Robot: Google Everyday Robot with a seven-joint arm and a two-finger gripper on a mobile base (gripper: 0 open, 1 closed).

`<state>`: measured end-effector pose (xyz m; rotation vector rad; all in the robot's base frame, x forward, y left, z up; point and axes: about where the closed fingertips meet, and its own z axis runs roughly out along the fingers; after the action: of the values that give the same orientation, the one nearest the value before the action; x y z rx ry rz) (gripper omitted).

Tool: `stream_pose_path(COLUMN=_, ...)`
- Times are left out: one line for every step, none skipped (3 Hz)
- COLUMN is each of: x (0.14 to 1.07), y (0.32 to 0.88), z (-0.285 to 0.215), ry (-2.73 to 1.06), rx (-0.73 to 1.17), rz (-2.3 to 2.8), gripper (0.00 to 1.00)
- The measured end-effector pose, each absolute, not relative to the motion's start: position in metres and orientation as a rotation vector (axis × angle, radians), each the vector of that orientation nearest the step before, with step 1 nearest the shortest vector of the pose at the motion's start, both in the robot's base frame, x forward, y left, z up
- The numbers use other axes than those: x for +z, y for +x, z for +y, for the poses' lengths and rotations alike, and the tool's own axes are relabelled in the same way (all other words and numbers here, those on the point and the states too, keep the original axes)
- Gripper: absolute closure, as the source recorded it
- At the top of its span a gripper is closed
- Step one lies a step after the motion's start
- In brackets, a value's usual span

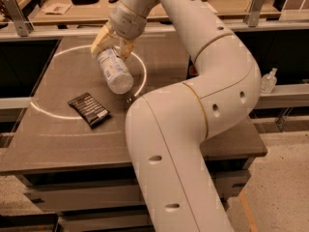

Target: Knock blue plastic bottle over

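The blue plastic bottle is clear with a white label. It is tilted far over above the dark table, base towards me and top end away. My gripper is at the bottle's top end, with a yellowish finger on each side of it, shut on it. The white arm reaches in from the lower right, and its big elbow covers the table's right half.
A dark snack packet lies flat on the table, left of and nearer than the bottle. A white circle line is marked on the tabletop. A small clear pump bottle stands at the right. A cluttered wooden bench runs along the back.
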<state>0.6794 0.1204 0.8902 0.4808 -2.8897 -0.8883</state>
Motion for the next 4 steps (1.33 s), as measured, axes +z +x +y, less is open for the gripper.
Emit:
stream_pose_path(x=0.881, y=0.680, z=0.118, ry=0.449, rx=-0.821, rz=-2.901, gripper=1.00)
stream_pose_path(x=0.879, y=0.680, z=0.109, ry=0.421, rx=-0.741, rz=-2.933, gripper=1.00)
stream_pose_path(x=0.871, y=0.682, z=0.109, ry=0.437, rx=-0.680, rz=-2.946, gripper=1.00)
stream_pose_path(x=0.861, y=0.684, z=0.117, ry=0.486, rx=-0.647, rz=-2.942, gripper=1.00)
